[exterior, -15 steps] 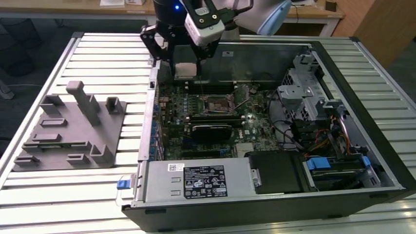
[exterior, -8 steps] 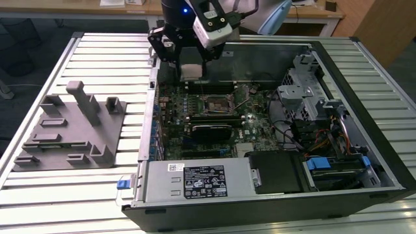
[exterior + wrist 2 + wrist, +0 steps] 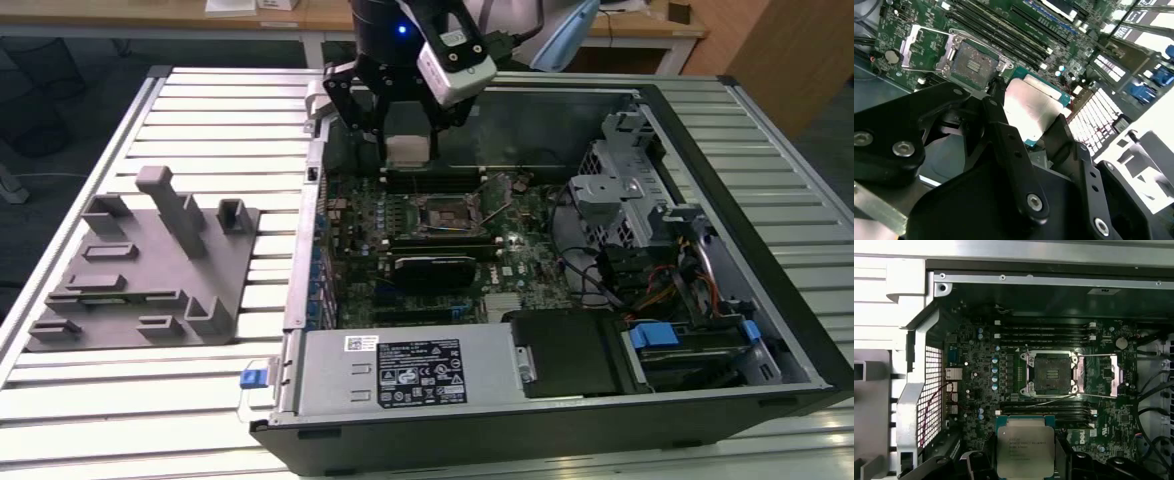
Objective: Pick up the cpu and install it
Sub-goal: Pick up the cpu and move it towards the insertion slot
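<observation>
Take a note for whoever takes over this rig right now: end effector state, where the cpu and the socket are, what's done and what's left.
End effector: shut on the cpu, with fingers on two opposite edges.
Cpu: held in the air over the motherboard, metal top facing the first wrist camera, off to one side of the socket.
Socket: empty, with its retaining frame swung open beside it.
Done: the cpu is picked up and is above the board.
Left: the cpu is not yet seated in the socket, and the frame is not closed.
</observation>
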You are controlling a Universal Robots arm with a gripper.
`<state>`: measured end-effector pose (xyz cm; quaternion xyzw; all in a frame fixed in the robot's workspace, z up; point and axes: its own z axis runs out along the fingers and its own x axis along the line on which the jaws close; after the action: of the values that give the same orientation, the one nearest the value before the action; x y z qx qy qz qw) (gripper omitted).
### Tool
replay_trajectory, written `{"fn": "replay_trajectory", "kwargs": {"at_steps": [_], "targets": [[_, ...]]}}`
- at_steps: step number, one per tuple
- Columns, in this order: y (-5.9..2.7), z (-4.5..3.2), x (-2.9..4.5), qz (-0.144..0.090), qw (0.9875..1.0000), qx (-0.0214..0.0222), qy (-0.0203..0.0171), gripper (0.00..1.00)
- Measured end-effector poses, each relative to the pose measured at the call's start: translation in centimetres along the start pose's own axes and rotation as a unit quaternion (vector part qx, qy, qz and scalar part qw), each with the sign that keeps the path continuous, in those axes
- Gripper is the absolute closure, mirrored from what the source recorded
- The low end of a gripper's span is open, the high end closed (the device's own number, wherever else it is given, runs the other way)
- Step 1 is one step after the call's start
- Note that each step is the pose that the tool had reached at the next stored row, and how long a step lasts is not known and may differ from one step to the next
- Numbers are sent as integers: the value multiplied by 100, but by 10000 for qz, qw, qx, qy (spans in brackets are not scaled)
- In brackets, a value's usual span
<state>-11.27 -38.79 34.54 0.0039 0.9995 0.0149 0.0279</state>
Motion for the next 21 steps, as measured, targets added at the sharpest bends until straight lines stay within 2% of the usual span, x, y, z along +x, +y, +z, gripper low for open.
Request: {"fn": "replay_trajectory", "kwargs": {"at_steps": [14,21], "targets": [[40,114,-249,0,10000,5,15,45],[74,213,-357,0,10000,16,31,45]]}}
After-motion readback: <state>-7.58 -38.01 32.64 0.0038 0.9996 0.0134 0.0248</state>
